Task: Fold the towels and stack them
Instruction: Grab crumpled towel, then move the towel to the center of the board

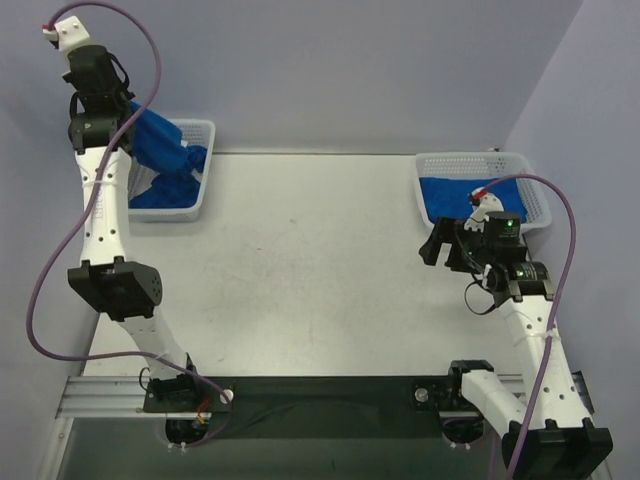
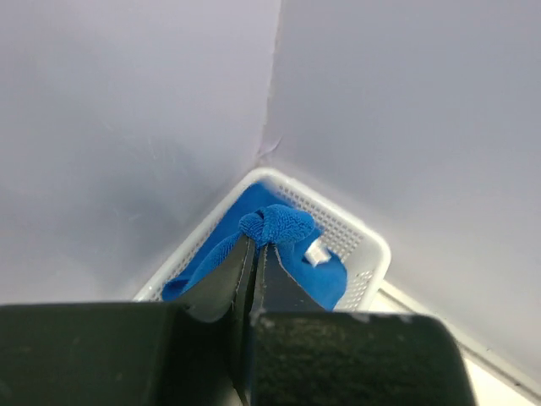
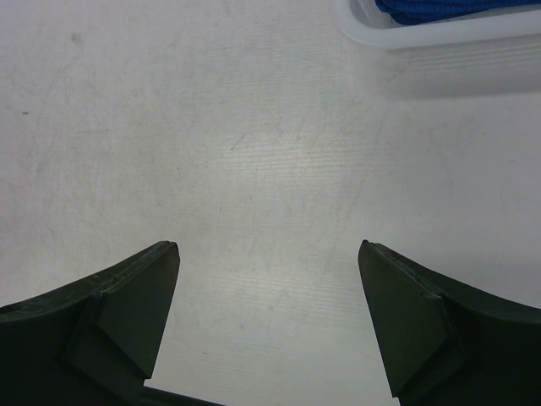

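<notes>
Pale lilac walls [image 1: 350,70] round a white surface [image 1: 300,260], w/ left basket [image 1: 205,128] & right basket [image 1: 440,165], both white mesh, at the far corners. Found left claw [image 2: 254,247] pinched shut on a bunched fold of one blue towel [image 2: 275,224], high over left basket, w/ cloth trailing from the tips down into it. Saw more blue towels [image 1: 165,192] heaped loose in that basket; spotted small white tag [image 2: 316,252] just below the pinched bunch. Noted right claw [image 3: 269,248] spread wide, gripping nothing, well above bare surface near right basket, w/ a flat blue towel [image 1: 450,195] inside, prob. the start of the stack. Judged step as drawing one towel out to spread on the surface, approx. early in the task. Judged cloth soft, light, limp, zero stiffness; likely to sag, twist, maybe drag a neighbour along. Reckoned a mid-cloth pinch OK for hauling, poor for folding; better to re-take at two corners of one edge, one per claw, using the tag as corner marker. Couldn't tell whether the pinch took one layer or several.
</notes>
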Tool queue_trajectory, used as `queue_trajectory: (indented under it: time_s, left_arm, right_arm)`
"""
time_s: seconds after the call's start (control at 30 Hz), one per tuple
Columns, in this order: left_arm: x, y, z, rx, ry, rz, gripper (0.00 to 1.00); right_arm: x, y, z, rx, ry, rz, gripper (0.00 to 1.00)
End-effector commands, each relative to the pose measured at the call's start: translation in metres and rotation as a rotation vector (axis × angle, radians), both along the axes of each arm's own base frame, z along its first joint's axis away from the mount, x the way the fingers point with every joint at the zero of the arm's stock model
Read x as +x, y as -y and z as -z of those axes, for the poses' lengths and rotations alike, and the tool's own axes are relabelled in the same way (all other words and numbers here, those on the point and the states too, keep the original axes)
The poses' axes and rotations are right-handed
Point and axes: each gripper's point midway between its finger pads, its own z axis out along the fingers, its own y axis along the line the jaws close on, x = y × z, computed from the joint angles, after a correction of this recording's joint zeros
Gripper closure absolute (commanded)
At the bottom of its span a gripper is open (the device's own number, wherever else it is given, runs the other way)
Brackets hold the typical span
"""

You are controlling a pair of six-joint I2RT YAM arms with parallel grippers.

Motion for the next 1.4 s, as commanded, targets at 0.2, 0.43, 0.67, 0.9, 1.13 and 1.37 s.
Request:
queue_trajectory:
  time_s: [0.2,0.43,0.67,0.9,1.13,1.37]
  left_arm:
    - [-0.027,0.027,-0.088,-0.008,0.188,0.112,1.00]
    - [-0.040,0.155,-0.127,-0.054,0.281,0.523,1.00]
    - [-0.079,0.263,-0.183,-0.188,0.460,0.866,1.00]
    - [-0.103,0.289,-0.164,-0.385,0.400,0.945,1.00]
    - [-0.126,0.320,0.078,-0.635,-0.140,0.908,1.00]
    - [-0.284,0.295,0.295,-0.779,-0.673,0.728,0.87]
  right_arm:
    - [-0.007,-0.009,-0.009,0.018,0.030,-0.056,0.10]
    - [-0.009,-0.007,-0.012,0.005,0.052,-0.054,0.10]
    - [-0.010,-0.007,-0.015,-0.001,0.063,-0.061,0.10]
    - [-0.010,-0.009,-0.015,0.003,0.067,-0.075,0.10]
    - [-0.013,-0.014,-0.006,0.030,0.032,-0.085,0.10]
    - [-0.014,-0.024,0.009,0.066,-0.036,-0.098,0.11]
